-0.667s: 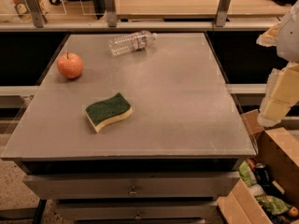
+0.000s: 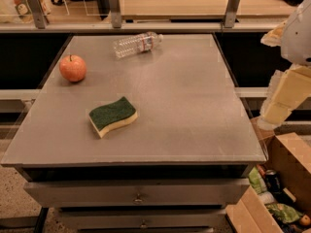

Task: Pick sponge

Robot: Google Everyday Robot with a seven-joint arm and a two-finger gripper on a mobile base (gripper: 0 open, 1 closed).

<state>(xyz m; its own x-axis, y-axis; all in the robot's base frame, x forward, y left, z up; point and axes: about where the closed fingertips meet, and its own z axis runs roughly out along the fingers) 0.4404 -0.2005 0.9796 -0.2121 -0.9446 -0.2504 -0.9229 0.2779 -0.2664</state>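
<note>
while the sponge (image 2: 112, 116) lies green side up on the table (image 2: 194, 130), my gripper (image 2: 279, 103) hangs off its right edge, well apart; it's open.

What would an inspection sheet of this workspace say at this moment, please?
Surface: grey metal tabletop, flat, with grey metal drawers beneath.
Job's things: dark green and pale yellow wavy-edged sponge, lying green side up, front left of centre, nothing touching it.
Clutter: round red apple upright near the left edge; clear plastic water bottle on its side near the far edge.
Grippers: claw beyond the table's right edge, well apart from the sponge.
Cables: nothing seen.
Surroundings: open brown cardboard box of mixed items at lower right; pale wooden counter behind the table.
</note>
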